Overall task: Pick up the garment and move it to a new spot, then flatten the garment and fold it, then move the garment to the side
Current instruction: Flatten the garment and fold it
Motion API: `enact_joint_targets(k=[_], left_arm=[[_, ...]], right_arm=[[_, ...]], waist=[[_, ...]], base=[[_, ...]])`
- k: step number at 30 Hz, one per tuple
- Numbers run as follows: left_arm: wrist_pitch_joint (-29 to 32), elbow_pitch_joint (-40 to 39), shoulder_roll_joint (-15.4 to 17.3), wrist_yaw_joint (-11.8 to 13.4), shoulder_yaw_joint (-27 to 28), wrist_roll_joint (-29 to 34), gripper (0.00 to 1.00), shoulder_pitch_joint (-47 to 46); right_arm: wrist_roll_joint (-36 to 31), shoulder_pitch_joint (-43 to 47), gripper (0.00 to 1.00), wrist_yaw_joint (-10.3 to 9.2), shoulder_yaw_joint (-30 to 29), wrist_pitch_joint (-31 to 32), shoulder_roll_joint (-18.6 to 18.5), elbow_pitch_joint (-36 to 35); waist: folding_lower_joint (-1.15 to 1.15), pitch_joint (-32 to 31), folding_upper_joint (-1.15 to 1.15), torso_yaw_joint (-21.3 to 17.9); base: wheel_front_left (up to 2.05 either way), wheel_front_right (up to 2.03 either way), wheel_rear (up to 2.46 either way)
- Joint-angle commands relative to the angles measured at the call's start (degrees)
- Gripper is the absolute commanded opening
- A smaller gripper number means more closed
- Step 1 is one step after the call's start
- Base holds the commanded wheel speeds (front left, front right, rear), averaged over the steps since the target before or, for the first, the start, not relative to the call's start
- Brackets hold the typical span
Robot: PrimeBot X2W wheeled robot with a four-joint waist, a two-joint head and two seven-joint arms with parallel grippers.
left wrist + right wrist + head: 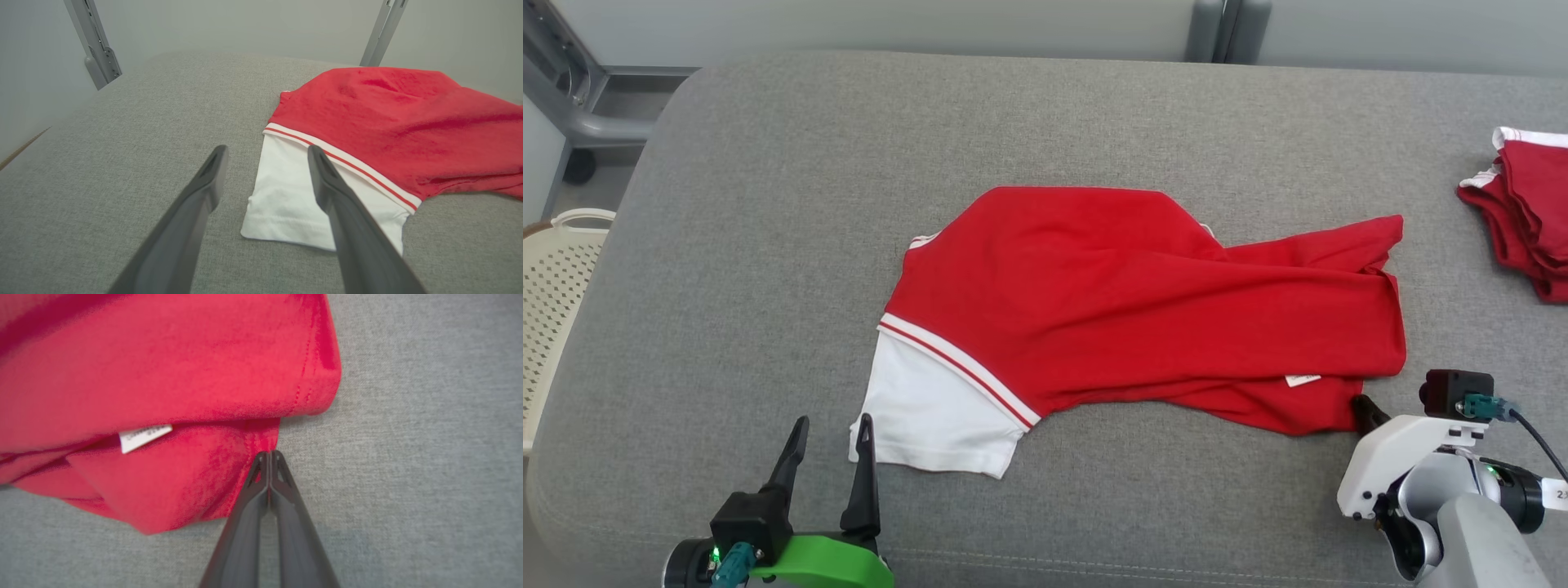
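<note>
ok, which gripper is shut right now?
The right gripper, fingers pressed together at the edge of the red shirt; the left gripper stands open near the white sleeve.

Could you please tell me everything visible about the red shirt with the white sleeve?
The red knit shirt lies crumpled, partly folded over itself, on the grey fabric surface. A white sleeve with red-and-white striped trim lies flat at its near left; a small white label peeks out near right. The right gripper is shut at its near right corner; whether cloth is pinched is unclear.
</note>
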Motion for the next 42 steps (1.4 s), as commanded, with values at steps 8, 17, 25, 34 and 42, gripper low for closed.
enact_joint_targets(k=[8, 17, 25, 34, 42], left_arm=[[-0.19, 0.34, 0.0, 0.02, -0.11, -0.45, 1.0, 1.25], [-0.19, 0.34, 0.01, 0.0, -0.59, -0.59, 1.0, 2.35], [-0.19, 0.44, 0.02, 0.07, -0.92, -0.66, 1.0, 2.86], [-0.19, 1.45, 0.01, 0.41, -0.45, -0.5, 1.0, 3.13], [-0.19, 4.24, 0.04, 1.43, 0.66, -1.53, 1.0, 3.9]], right_arm=[[2.21, 6.95, 0.0, -0.12, -0.76, -0.73, -0.26, -5.08], [1.36, 15.39, 0.0, -0.12, -3.33, 3.03, -0.28, -15.85], [1.46, 20.24, 0.0, -0.12, -3.56, 6.33, -0.26, -19.85], [1.76, 21.7, 1.0, -0.11, -3.04, 7.48, -0.25, -19.16], [2.76, 20.69, 1.0, -0.1, -1.48, 2.39, -0.23, -21.38]], waist=[[0.0, -2.16, 0.0, -0.55], [0.0, -4.26, 0.0, -1.77], [0.0, -4.87, 0.0, -2.51], [0.0, -6.07, 0.0, -2.54], [0.0, -9.13, 0.0, -2.62]], base=[[0.0, 0.0, 0.0], [0.0, 0.0, 0.0], [0.0, 0.0, 0.0], [0.0, 0.0, 0.0], [0.0, 0.0, 0.0]])
